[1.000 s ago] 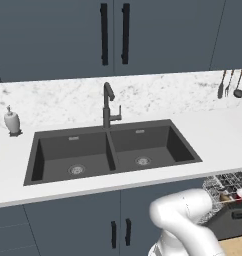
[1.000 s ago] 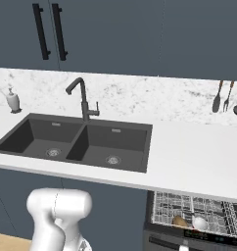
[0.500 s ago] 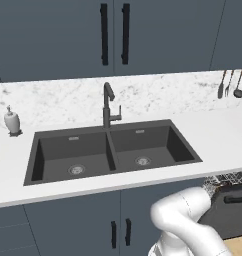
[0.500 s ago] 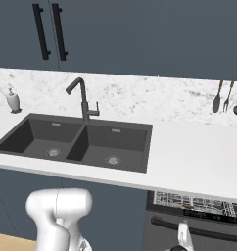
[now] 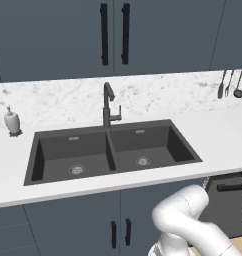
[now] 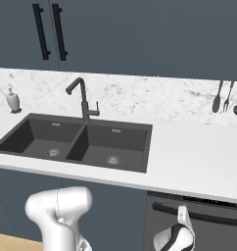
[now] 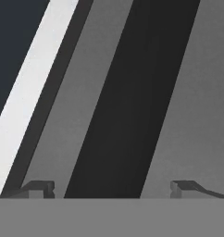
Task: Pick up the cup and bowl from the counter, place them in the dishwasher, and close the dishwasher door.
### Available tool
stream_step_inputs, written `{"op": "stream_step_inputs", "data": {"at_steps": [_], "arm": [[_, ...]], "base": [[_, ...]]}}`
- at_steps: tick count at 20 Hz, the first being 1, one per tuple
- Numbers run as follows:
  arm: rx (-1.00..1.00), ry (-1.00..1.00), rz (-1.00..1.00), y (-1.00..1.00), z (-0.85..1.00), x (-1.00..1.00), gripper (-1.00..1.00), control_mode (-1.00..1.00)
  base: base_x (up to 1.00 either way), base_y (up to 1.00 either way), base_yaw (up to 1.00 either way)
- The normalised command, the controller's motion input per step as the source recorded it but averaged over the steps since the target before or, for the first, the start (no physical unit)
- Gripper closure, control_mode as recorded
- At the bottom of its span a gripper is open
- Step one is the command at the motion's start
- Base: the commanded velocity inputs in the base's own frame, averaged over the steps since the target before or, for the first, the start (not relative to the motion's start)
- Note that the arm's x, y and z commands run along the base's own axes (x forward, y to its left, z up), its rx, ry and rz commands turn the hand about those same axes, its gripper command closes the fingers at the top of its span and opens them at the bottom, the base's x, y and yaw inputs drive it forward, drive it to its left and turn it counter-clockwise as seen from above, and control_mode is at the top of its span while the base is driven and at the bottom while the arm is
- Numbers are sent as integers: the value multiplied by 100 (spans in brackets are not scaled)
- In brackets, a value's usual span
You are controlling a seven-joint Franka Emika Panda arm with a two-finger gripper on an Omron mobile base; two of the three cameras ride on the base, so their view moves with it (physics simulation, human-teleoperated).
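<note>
Your tool (image 7: 112,189) sits spread open, tips either side of the black handle (image 7: 132,97) on the dishwasher door (image 6: 199,225); counter (image 6: 189,157) edge above.

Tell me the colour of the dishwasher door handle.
Black handle on the dark grey door; right base view shows it best.

Faucet (image 5: 109,105): black, up-left of the hand.
Soap bottle (image 5: 12,121): white, far left.
Utensils (image 6: 228,96): hanging, above the hand.

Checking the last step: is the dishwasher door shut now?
Nearly shut, if not fully: the dishwasher door stands upright under the counter with a thin dark gap at its top. The gripper faces its handle.
</note>
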Motion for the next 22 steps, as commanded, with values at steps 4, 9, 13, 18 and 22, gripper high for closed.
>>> {"op": "stream_step_inputs", "data": {"at_steps": [4, 9, 13, 18, 22], "arm": [[0, 0, 0, 0, -6, 43, -100, -100], [0, -2, 0, 0, -5, 48, -100, -100], [0, -6, 0, 2, -5, 50, -100, -100], [0, -9, 0, 1, -5, 44, -100, -100], [0, -10, 0, 0, -12, 42, -100, -100]], "base": [[0, 0, 0], [0, 0, 0], [0, 0, 0], [0, 0, 0], [0, 0, 0]]}}
